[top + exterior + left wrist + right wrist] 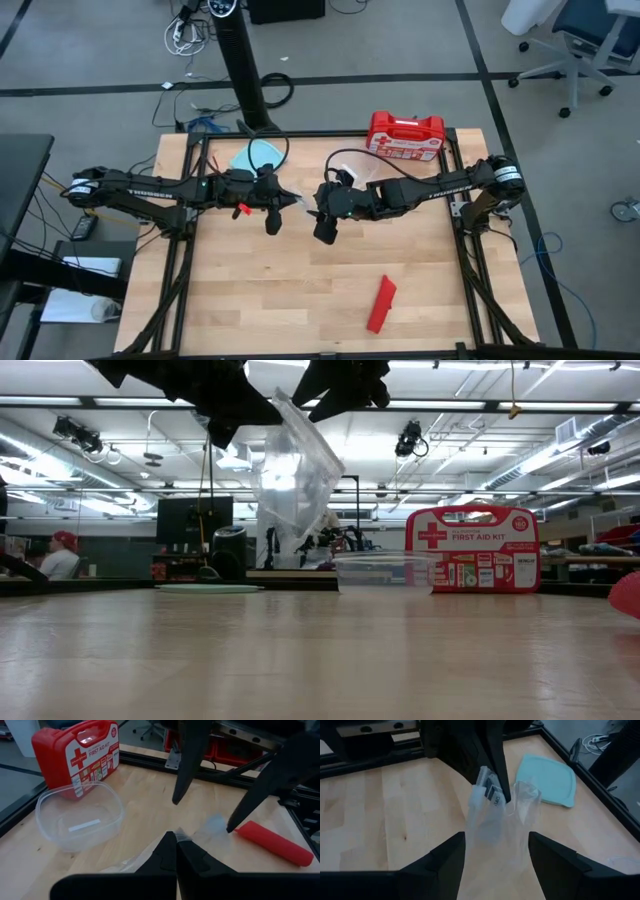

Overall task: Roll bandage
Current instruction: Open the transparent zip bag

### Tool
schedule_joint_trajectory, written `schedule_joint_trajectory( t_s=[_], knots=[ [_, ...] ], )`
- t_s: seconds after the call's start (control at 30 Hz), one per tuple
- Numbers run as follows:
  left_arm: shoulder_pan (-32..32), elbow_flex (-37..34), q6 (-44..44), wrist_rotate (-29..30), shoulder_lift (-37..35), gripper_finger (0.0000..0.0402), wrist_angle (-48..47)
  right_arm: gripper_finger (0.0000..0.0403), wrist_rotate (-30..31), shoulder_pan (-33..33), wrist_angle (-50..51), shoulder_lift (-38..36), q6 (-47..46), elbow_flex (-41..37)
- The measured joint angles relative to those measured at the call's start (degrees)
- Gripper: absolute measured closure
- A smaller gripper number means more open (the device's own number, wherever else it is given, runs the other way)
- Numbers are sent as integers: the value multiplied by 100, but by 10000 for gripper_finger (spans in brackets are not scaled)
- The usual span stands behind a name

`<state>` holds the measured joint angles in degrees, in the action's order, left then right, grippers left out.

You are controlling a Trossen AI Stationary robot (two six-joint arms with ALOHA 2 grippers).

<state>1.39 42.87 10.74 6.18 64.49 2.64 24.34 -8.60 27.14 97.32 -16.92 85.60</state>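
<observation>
While both arms hang over the middle of the table with a clear plastic bag [297, 465] between them, the bandage [381, 304] lies alone on the bare wood toward the near edge, already a small red roll. We judge it light and soft — it would squash under a hard pinch and could unwind if taken by a loose end, so we would grip it across the middle of its length. The left gripper [176, 839] is clamped tight on the bag's top edge; the right gripper [496, 851] stands wide apart around the hanging film, holding nothing firmly that we can see. The bag itself is limp and slippery. Room is generous around the roll — open wood on all sides. Toward the far edge it is more crowded: the first-aid case [405, 135], a clear tub [78, 816] and a teal lid [252, 155] sit there, with the table frame [462, 215] bordering the board.
</observation>
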Motion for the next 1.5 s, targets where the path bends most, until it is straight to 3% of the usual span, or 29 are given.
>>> schedule_joint_trajectory(
  t_s=[1.0, 1.17, 1.37, 1.5],
  knots=[
    [-2, -2, 44, -136, 2, 401, 615, 188, 198, -80, -171, 2, 39, 0],
    [-2, -2, 45, -86, 1, 401, 729, 188, 442, -83, -164, 4, -35, 0],
    [-2, -2, 131, -24, 2, 401, 725, 188, 1141, -142, -143, 4, 38, 0],
    [-2, -2, 136, -7, 2, 401, 727, 189, 1007, -142, -168, 4, 46, 0]
  ],
)
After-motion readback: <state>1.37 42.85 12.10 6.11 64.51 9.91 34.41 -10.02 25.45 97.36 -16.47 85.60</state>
